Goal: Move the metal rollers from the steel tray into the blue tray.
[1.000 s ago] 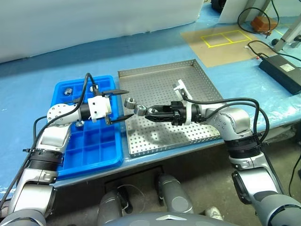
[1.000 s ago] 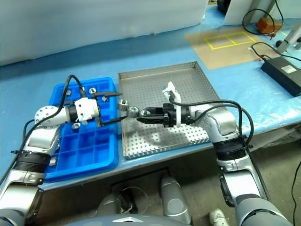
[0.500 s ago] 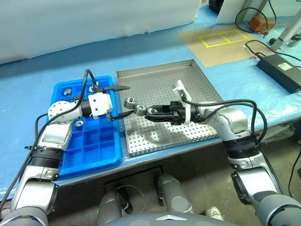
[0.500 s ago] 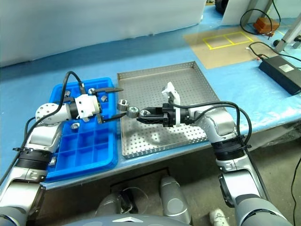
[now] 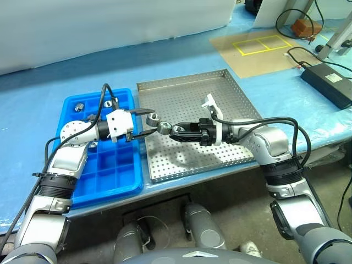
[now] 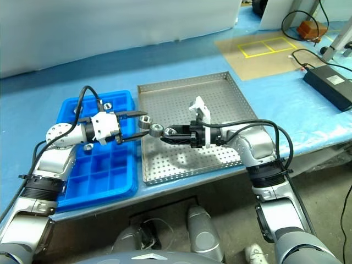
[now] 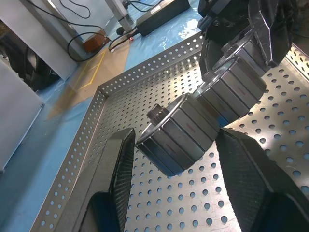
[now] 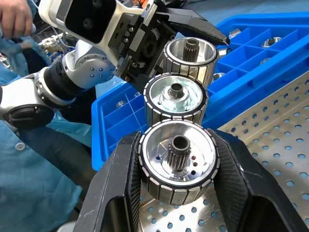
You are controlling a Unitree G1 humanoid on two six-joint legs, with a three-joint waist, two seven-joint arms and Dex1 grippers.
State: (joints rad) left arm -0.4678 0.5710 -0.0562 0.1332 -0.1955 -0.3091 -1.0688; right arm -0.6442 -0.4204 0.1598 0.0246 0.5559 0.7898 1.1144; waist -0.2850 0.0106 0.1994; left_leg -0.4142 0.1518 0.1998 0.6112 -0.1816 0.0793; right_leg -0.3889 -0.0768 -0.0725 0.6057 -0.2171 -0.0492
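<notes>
While both arms reach level toward each other above the steel tray (image 5: 220,104), the right gripper (image 5: 169,130) clamps metal rollers (image 8: 176,154). The left gripper (image 5: 144,122), parted, straddles the end roller (image 7: 181,133); contact is unclear.

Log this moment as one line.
over steel tray | right gripper: shut on near roller | left gripper: at far roller | blue tray: holds rollers

This looks like a lab or factory test bench. A long worktable (image 5: 44,93) is covered in blue sheeting, with a perforated steel tray (image 5: 220,88) and a blue tray (image 5: 118,184) of square compartments for small parts. Yellow tape squares (image 5: 263,43) mark a brown mat, and a black power brick (image 5: 330,82) with loose cables (image 5: 297,22) lies nearby.
</notes>
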